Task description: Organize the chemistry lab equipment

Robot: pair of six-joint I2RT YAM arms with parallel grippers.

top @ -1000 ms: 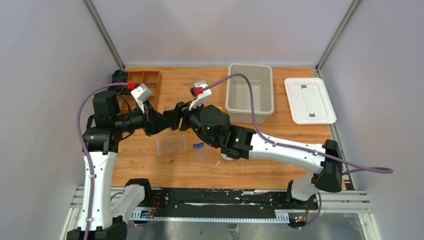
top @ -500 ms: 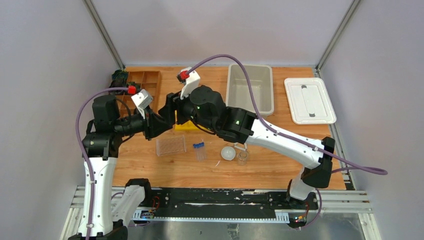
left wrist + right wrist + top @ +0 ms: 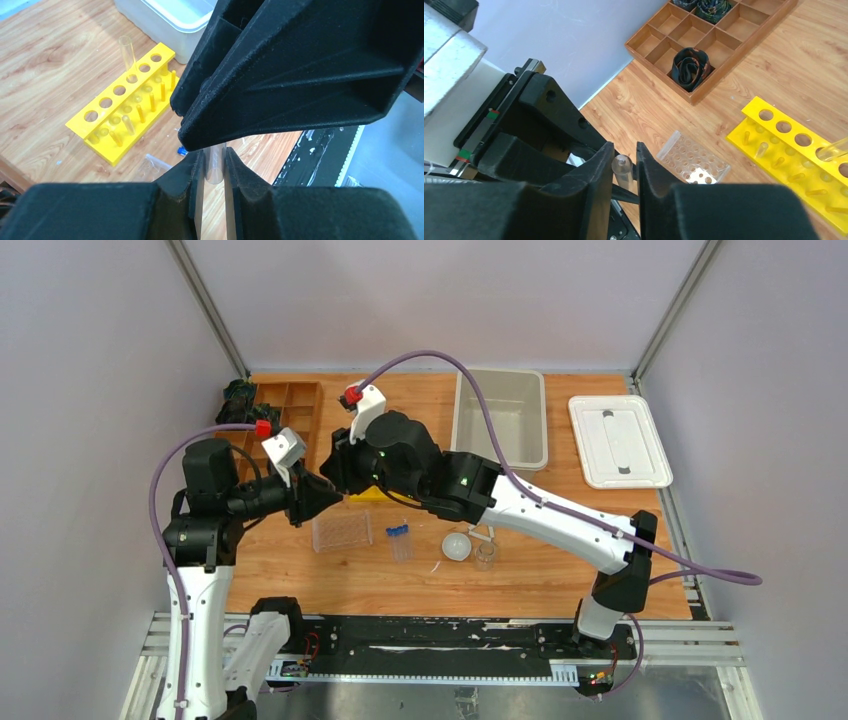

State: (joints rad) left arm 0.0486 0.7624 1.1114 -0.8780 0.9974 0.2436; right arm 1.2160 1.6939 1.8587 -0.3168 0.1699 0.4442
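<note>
Above the left-centre of the wooden table (image 3: 560, 580): my two grippers meet tip to tip, clear of the surface.
Left gripper (image 3: 214, 156): clamped tight on a thin clear glass tube (image 3: 215, 167).
Right gripper (image 3: 624, 150): fingers stand either side of the same tube's rounded end, very close. I cannot tell whether they pinch it.
Change, right arm: a second ago it lay across the middle of the table and mostly hid the bowl and beaker. It has since swung left and off them.
Change, meeting point: shifted a little left and nearer my bases.
White round bowl (image 3: 457, 545): now uncovered, on the table right of the capped tubes.
Small clear glass beaker (image 3: 485, 556): upright, just right of the bowl.
Thin clear blue-capped tubes (image 3: 399, 540): lying together between the clear rack and the bowl, unmoved.
Clear plastic rack (image 3: 342, 531): flat on the table just in front of my grippers, unmoved.
Yellow plastic test-tube rack (image 3: 125, 100): behind the clear rack, with a second clear tube (image 3: 127, 50) standing in one of its holes. It was mostly hidden from above a second ago; now more of its edge shows.
Brown wooden compartment tray (image 3: 709, 40): far left corner, a black coiled item (image 3: 690, 65) in one compartment.
Grey plastic bin (image 3: 500, 420): far centre, unchanged.
White flat lid (image 3: 618, 440): right of the bin, apart from it.
</note>
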